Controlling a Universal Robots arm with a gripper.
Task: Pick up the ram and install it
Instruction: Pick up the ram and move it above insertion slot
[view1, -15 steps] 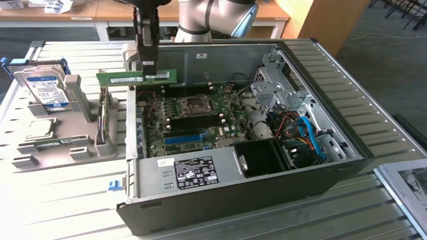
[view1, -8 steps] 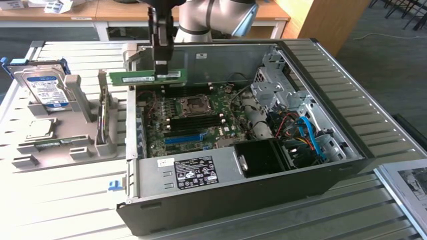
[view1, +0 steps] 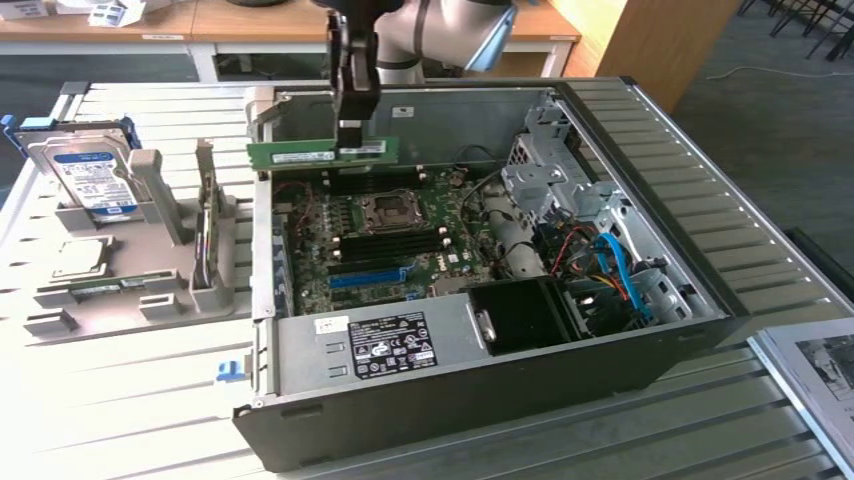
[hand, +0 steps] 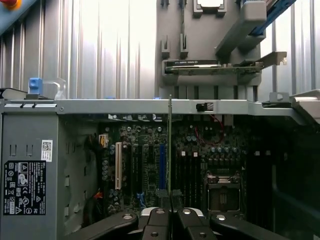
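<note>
Slatted metal table (view1: 134, 400) with wooden desks behind it. An open computer case (view1: 467, 400) lies on its side on the table, and its motherboard (view1: 387, 250) faces up.

The gripper (view1: 350, 140) is clamped tight on the ram (view1: 323, 153), pinching it from above around mid-length. The green stick is level and hangs in the air over the far edge of the motherboard, not seated in any slot. It has a white sticker whose text is too small to read. In the wrist view the ram (hand: 170, 150) shows edge-on as a thin vertical line running from the closed gripper (hand: 172, 215), above the board near the blue slot (hand: 162, 165) and the empty processor socket (hand: 222, 192).

The power supply (view1: 380, 340) sits at the near end of the case. It carries a black label with white print and warning symbols, plus a small white sticker; none of the words are legible. Blue cables (view1: 621, 270) sit in the drive bay area.

On the exterior view's left is a gray holder (view1: 120, 300). A hard drive (view1: 91, 180) stands upright in it, its blue-white label unreadable, and a square silver processor chip (view1: 80, 258) lies flat in front of it. A small blue clip (view1: 227, 372) sits just beside the case corner. A printed sheet (view1: 814, 370) lies at the exterior view's right edge; its print can't be made out.
</note>
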